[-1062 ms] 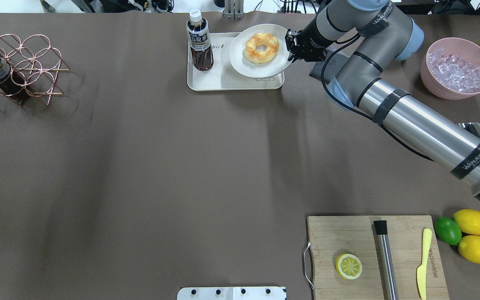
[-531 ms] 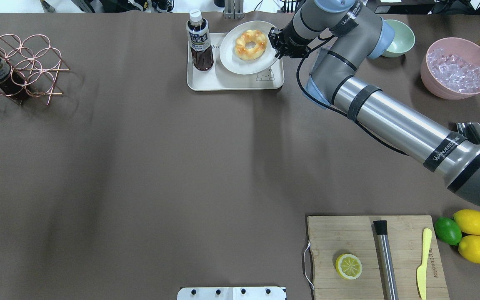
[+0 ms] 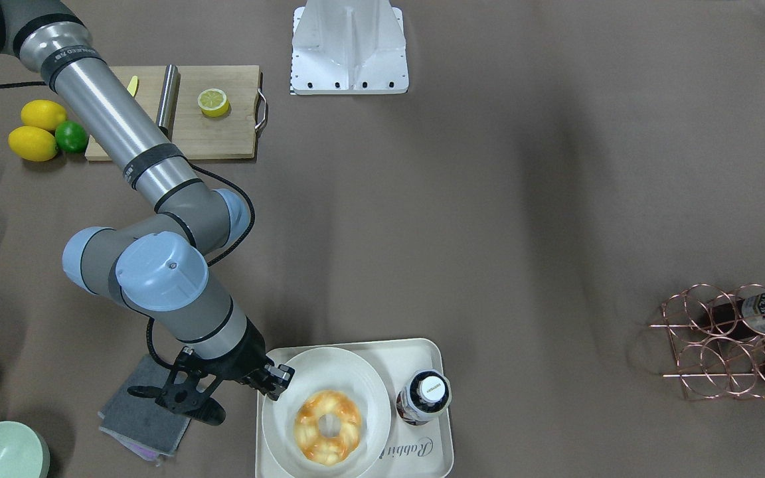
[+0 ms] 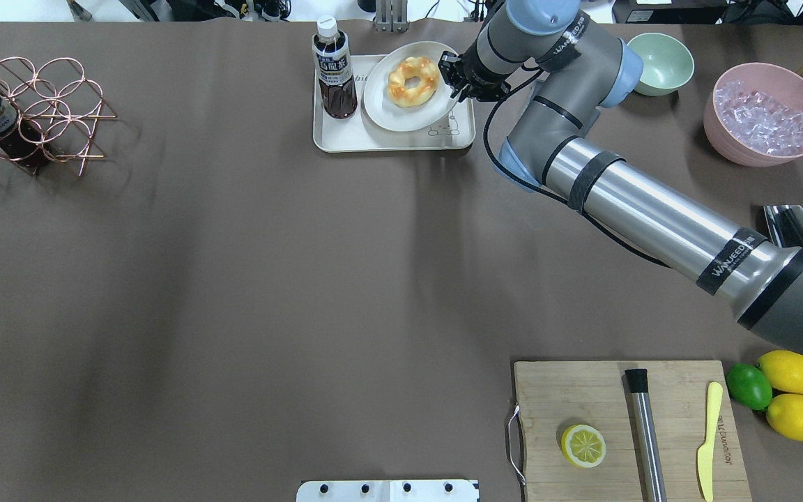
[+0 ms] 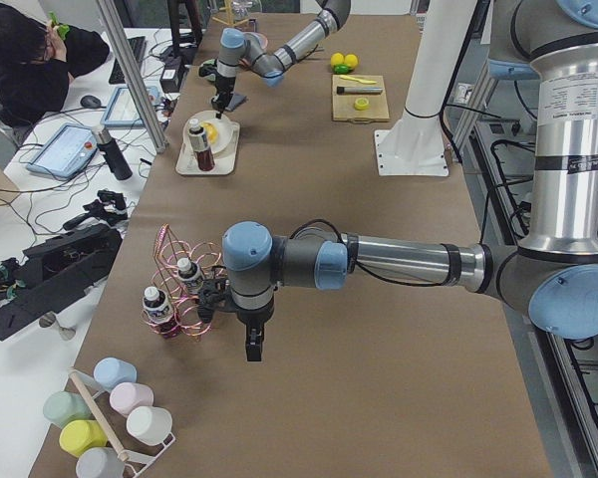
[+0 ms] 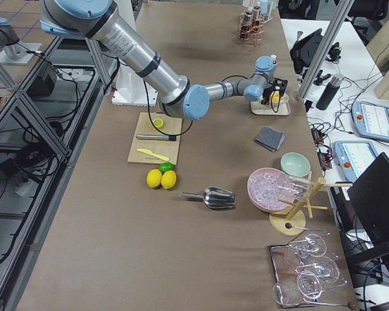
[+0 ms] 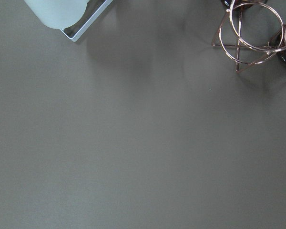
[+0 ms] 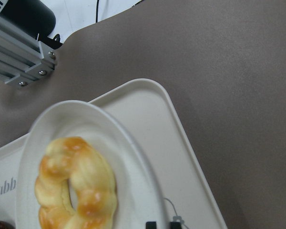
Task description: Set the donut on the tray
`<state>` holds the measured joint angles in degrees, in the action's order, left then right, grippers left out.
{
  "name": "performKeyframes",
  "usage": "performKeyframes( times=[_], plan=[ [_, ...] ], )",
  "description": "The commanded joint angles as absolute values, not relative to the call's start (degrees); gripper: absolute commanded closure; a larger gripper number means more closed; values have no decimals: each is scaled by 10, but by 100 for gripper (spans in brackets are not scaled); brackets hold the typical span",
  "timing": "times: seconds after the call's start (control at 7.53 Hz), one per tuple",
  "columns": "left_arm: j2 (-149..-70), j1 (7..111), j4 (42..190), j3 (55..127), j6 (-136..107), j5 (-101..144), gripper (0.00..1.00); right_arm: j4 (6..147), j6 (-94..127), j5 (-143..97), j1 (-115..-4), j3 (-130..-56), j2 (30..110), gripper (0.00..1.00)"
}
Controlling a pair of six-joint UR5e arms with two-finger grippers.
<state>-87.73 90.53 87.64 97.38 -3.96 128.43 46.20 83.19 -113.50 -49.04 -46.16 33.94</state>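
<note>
Lower middle of the front view: the right fingers (image 3: 277,378) pinch the plate (image 3: 329,373) rim, the donut (image 3: 349,425) on it, over the tray (image 3: 417,362). Whether the left fingers (image 5: 252,347) are wide or narrow, I cannot tell.

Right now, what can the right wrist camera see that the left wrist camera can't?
Only the right wrist camera: the donut on a round plate, over the white tray. Only the left wrist camera: a copper wire rack in the corner. Both: the brown table.
</note>
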Motion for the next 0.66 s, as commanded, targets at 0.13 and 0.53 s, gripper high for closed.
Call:
performKeyframes(
  times=[0.13,0.53],
  plan=[
    [-881,905,876,971,-40,1284,2,462,832,-1111,-483,-462,337,0],
    [-883,905,875,969,-40,1284,2,464,831,-1155,-509,-475,340,0]
  ],
)
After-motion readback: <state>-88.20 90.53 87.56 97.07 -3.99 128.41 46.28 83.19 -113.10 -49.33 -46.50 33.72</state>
